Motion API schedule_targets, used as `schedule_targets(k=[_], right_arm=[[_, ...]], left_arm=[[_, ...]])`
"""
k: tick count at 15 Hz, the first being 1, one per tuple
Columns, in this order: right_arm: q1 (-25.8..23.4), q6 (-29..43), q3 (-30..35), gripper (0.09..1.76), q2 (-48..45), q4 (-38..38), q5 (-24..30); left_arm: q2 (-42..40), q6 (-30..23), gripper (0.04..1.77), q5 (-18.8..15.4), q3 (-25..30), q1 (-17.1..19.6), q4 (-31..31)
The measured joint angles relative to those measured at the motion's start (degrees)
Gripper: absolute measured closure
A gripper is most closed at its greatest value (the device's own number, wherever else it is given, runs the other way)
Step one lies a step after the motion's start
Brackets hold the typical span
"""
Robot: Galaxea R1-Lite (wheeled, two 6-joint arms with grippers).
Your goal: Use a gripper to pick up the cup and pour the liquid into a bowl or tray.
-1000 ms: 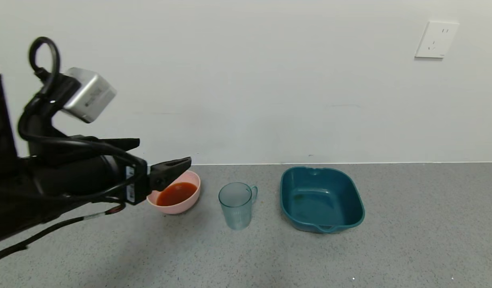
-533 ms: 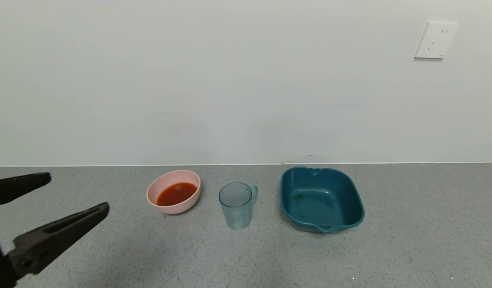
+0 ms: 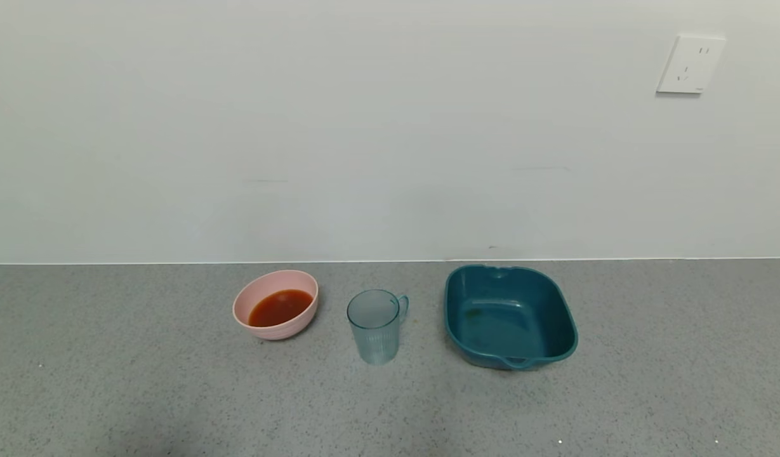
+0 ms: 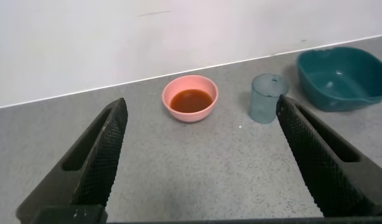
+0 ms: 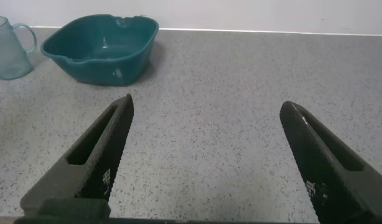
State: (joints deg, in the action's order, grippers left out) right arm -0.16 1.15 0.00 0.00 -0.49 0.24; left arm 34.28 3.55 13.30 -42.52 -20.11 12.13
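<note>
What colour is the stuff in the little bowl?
Orange-red liquid in the pink bowl, clearest in the head view.

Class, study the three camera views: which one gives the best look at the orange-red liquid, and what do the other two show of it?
The head view is best: it looks down into the pink bowl, so the liquid shows as a broad pool. The left wrist view shows the liquid farther off, between the open left gripper fingers. The right wrist view misses it.

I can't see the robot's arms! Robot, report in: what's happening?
Left gripper open, pulled back, holding nothing. Right gripper open, parked. Cup upright, empty; liquid in pink bowl. Nothing in the way.
</note>
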Motion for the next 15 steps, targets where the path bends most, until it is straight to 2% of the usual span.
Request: schedule_targets(k=[3,8,12,15], right_arm=[[0.0,0.0,0.0,0.14,0.0,0.0,0.0],[0.0,0.0,0.0,0.14,0.0,0.0,0.0],[0.0,0.0,0.0,0.14,0.0,0.0,0.0],[0.0,0.0,0.0,0.14,0.0,0.0,0.0]], left_arm=[[-4.3,-0.2,0.09,0.1,0.8,4.9,3.6],[-9.4,-0.1,0.09,0.0,1.8,12.3,4.6],[-14.6,-0.5,0.09,0.4,3.6,14.4,7.1],[-17.6,-3.6,0.09,1.0,5.0,16.5,7.3]])
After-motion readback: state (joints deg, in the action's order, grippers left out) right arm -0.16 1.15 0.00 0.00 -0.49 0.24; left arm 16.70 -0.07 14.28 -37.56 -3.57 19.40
